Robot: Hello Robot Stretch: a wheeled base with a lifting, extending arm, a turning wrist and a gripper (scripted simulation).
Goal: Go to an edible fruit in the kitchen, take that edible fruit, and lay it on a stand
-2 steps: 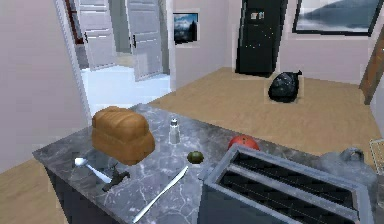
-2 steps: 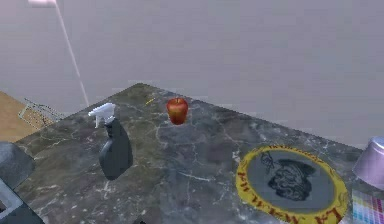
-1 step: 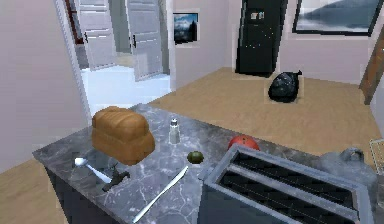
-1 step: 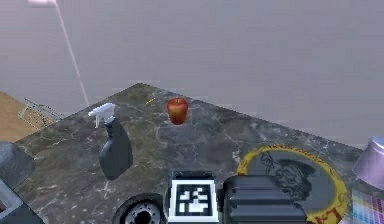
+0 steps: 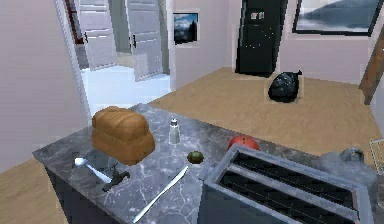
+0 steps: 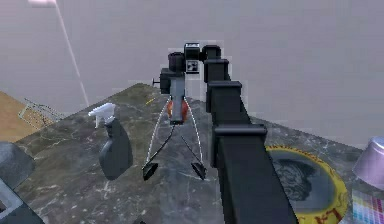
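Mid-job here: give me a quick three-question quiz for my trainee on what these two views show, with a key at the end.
1. Multiple choice: in the forward view, what lies on the floor beyond the counter? A) a black bag B) a chair C) a bucket
2. True or false: in the forward view, the bread loaf stands left of the toaster.
3. Fill in: in the arm side view, left of the arm, a ____ bottle with a white top stands on the counter.
Key: 1 A; 2 true; 3 spray.
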